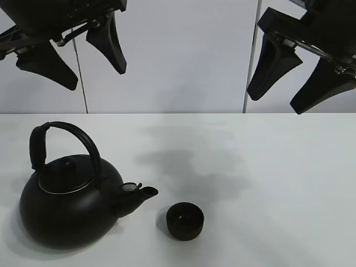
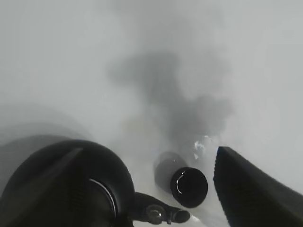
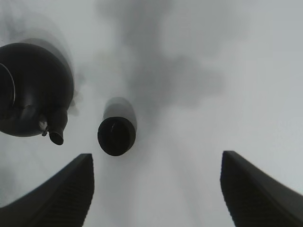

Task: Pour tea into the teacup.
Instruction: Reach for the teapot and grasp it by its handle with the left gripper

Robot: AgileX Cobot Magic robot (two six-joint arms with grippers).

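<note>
1. Surface (image 1: 278, 194): white, matte and plain. Soft grey shadows (image 1: 189, 161) lie on its middle stretch.
2. Nearest, at left: kettle (image 1: 67, 211), round and black, standing upright. Its arched handle (image 1: 67, 133) is raised and its spout (image 1: 146, 193) points right.
3. Teacup (image 1: 185, 221): small, matte black, no handle. It stands upright on the surface just right of the spout tip, apart from it, a little left of centre.
4. Beyond these the surface is bare back to its far edge.
5. Room: pale grey wall (image 1: 178, 55) in three panels, split by two dark vertical seams (image 1: 80, 83).
6. Left end effector (image 1: 92, 72): hangs high above the kettle, jaws spread wide, nothing between them.
7. Right end effector (image 1: 275, 101): hangs high at right, well apart from the teacup, jaws apart, gripping nothing.
8. Hard to make out:
   - The teacup's inside is uniformly dark, so I cannot tell what it contains. The same goes for the kettle.
   - Both arms are cut off by the top edge.
   - Both wrist views are blurred, and the left wrist view crops the kettle.
9. Count: one kettle, one teacup, two end effectors with two fingers each.
</note>
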